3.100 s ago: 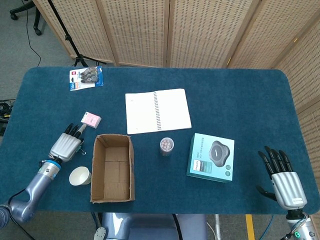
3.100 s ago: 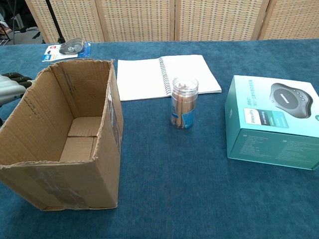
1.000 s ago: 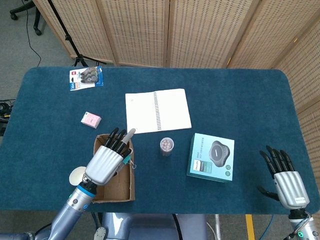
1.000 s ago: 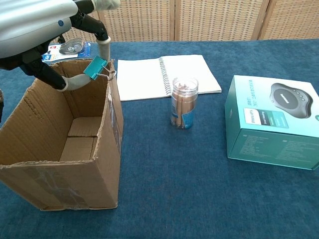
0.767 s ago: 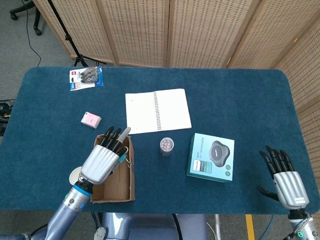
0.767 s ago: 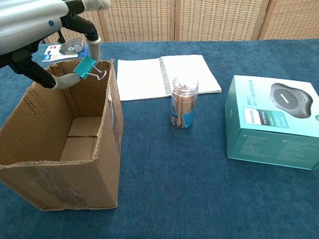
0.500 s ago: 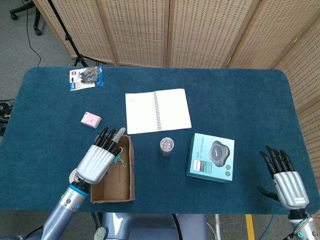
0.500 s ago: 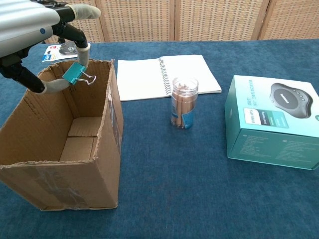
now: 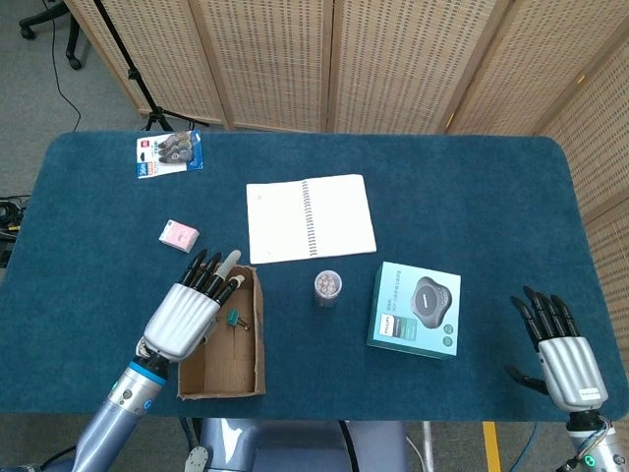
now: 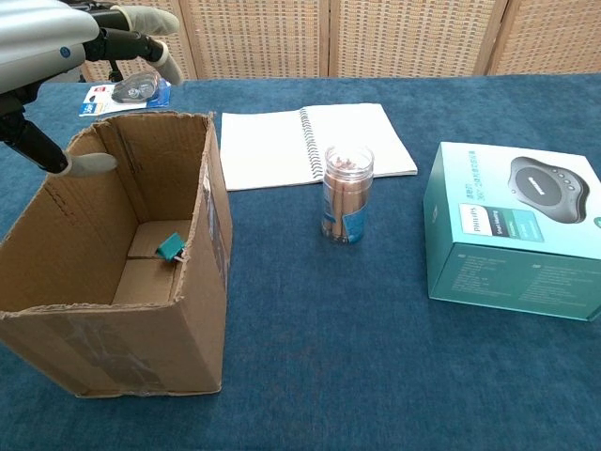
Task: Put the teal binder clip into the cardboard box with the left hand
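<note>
- Head view: the left hand (image 9: 184, 314) is above the left side of the cardboard box (image 9: 257, 339). Its fingers are spread and it holds nothing. The teal binder clip (image 9: 234, 319) lies inside the box, just to the right of the fingertips and lower down. The right hand (image 9: 562, 360) is far away at the other end of the table, fingers spread, holding nothing.
- Chest view: the left hand (image 10: 56, 56) is up over the box's (image 10: 113, 338) far left corner. The clip (image 10: 170, 248) lies on the box floor by the right wall, below the hand and to its right. The clip looks already dropped in, so I think the hand only needs to lift away.
</note>
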### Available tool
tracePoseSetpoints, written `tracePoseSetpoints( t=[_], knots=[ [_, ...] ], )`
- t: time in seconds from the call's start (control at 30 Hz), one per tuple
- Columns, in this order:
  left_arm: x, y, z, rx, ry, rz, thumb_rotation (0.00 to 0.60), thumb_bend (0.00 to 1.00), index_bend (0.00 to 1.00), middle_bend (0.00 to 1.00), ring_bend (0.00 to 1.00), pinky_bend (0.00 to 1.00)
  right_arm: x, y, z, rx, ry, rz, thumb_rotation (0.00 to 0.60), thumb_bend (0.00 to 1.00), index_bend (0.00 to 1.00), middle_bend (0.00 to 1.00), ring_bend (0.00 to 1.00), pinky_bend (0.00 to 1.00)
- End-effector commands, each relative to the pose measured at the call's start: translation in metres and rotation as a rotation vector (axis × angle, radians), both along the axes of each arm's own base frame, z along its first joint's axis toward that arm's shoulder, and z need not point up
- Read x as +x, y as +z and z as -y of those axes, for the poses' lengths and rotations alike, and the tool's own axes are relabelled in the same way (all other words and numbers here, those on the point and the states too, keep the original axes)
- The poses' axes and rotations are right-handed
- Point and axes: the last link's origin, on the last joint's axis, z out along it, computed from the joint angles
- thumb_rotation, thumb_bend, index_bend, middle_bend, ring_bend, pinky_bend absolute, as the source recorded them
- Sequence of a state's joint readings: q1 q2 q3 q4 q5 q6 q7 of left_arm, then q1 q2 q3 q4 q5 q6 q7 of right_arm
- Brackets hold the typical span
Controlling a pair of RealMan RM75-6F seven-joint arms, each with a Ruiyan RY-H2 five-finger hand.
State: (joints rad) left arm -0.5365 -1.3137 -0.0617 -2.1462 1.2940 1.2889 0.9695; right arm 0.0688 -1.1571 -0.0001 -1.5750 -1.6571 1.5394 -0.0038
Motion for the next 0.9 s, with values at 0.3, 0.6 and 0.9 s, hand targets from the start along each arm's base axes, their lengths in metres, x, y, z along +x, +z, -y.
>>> tracePoseSetpoints(
  t=[0.3,0.6,0.9],
  knots=[
    [-0.011,0.023,0.008,0.028,0.017,0.122,0.600,0.27,0.14,0.00,0.00,0.00,0.000,0.000,0.000,0.001,0.002,0.002,0.600,0.16,0.02,0.00,0.00,0.00],
    [-0.069,0.057,0.031,0.096,0.084,0.200,0.600,0.18,0.00,0.00,0.00,0.00,0.002,-0.002,-0.002,0.005,0.007,-0.009,0.600,0.16,0.02,0.00,0.00,0.00],
    [-0.105,0.072,0.063,0.216,0.143,0.213,0.600,0.00,0.00,0.00,0.00,0.00,0.003,-0.003,-0.003,0.005,0.009,-0.012,0.600,0.16,0.02,0.00,0.00,0.00]
  ],
)
